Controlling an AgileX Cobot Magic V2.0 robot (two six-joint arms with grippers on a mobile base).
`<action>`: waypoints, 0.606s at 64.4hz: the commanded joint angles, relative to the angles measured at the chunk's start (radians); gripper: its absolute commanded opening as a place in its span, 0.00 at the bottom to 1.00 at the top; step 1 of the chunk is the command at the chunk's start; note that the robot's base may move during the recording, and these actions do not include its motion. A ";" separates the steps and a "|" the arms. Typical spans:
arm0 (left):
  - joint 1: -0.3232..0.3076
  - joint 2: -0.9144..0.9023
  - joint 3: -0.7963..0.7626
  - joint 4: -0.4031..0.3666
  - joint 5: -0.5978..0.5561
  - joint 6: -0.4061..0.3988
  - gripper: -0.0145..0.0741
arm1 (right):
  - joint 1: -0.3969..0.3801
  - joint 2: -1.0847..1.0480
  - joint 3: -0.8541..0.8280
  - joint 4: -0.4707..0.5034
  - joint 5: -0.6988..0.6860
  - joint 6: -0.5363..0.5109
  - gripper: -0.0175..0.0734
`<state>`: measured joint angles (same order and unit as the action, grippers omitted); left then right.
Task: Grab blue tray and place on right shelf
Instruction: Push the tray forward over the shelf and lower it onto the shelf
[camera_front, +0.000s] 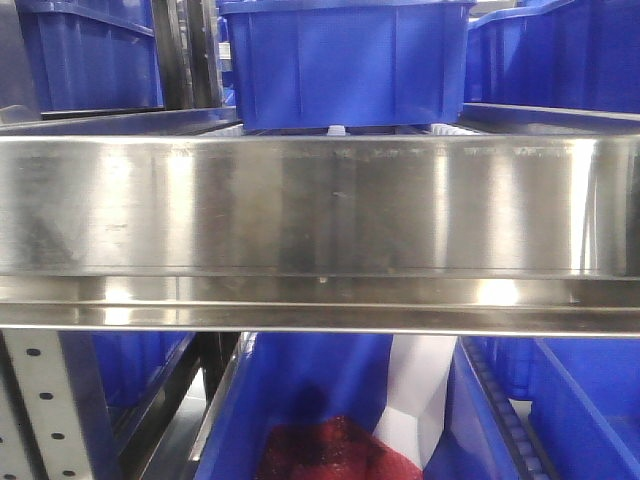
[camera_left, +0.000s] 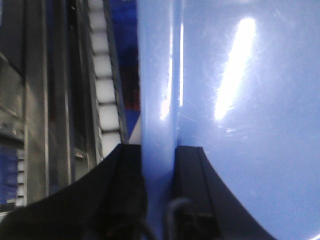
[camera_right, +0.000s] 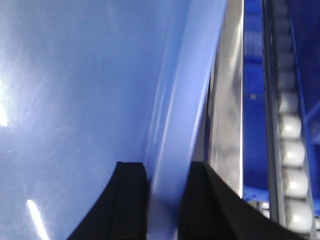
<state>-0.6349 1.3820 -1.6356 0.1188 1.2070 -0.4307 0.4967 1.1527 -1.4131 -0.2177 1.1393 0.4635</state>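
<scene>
We see left claw (camera_left: 160, 170) clenched on blue tray (camera_left: 250, 150) rim | right claw (camera_right: 169, 172) clenched on its rim too | right shelf (camera_front: 320, 205) fills front view | rollers (camera_right: 291, 152) seemingly just beside tray

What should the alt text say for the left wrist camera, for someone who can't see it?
The left claw grips the rim of the glossy light blue tray, which fills the right half of the frame. Left of it run a strip of white rollers and steel rack rails.
</scene>
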 joint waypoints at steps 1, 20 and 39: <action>0.031 0.039 -0.072 0.035 -0.053 0.025 0.11 | -0.001 0.060 -0.079 -0.031 -0.064 -0.032 0.25; 0.075 0.199 -0.083 0.012 -0.080 0.025 0.11 | -0.001 0.250 -0.100 -0.077 -0.077 -0.032 0.25; 0.075 0.272 -0.083 0.024 -0.085 0.025 0.11 | -0.001 0.344 -0.100 -0.113 -0.112 -0.032 0.25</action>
<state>-0.5487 1.6827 -1.6816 0.1408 1.1948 -0.4154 0.4863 1.5159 -1.4746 -0.3149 1.1177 0.4691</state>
